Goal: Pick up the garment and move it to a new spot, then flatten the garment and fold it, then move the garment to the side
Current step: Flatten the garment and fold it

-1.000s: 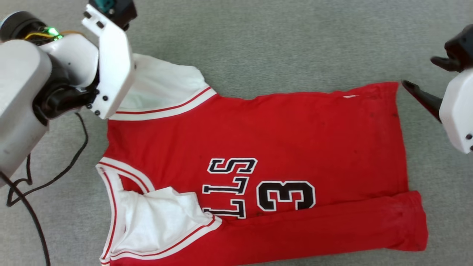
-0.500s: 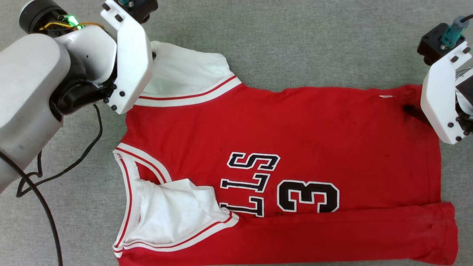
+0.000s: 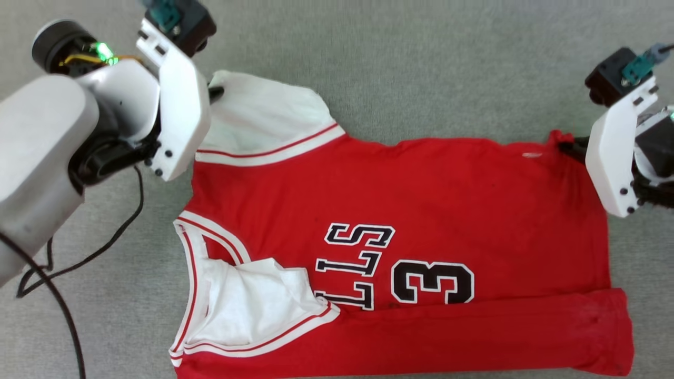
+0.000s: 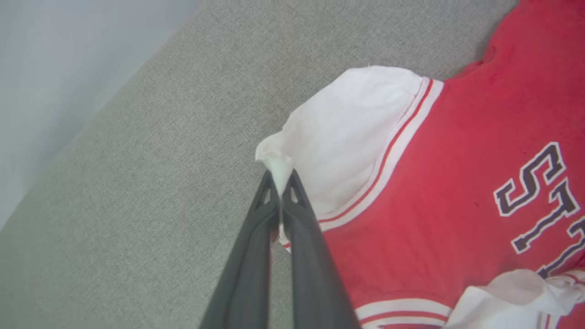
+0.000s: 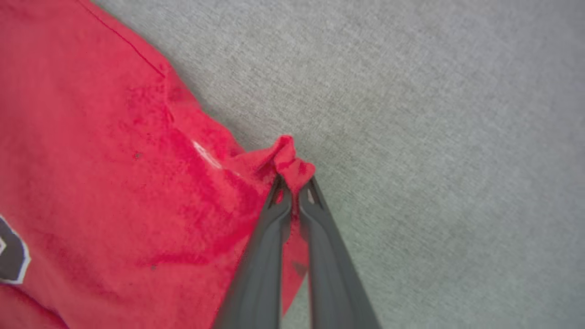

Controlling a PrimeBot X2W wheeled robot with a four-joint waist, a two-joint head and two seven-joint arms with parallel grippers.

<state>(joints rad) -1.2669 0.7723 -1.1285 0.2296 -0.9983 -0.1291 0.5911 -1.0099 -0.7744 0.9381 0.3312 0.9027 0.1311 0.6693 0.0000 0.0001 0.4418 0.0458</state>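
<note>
Now the garment (image 3: 421,200) lies flat on the grey bench (image 3: 421,63), its long axis running side to side in the head view, neck hole toward the robot's left and hem toward its right. Both pincers sit on the far long edge, one at each end. The left pincer (image 4: 279,183) is clamped on the tip of the far sleeve (image 4: 347,123), a white nub of cloth squeezed between its closed fingers. The right pincer (image 5: 295,185) is clamped on the far hem corner (image 5: 288,157), which bunches up red between its tips. From both grips the whole body of the cloth spreads toward the robot, so a fold would likely mean drawing that far edge nearer, over the lettering; each arm serves its own end, neither better placed than the other. The near long edge already lies turned over as a red band (image 3: 474,337), with the near sleeve (image 3: 253,300) tucked on top. That fold covers part of the letters, the picture's bottom cuts off the nearest edge, and in the head view white wrist brackets hide most of both pincers. Whether each grip holds one layer or two cannot be told. A black cable (image 3: 105,242) trails on the bench at the left
</note>
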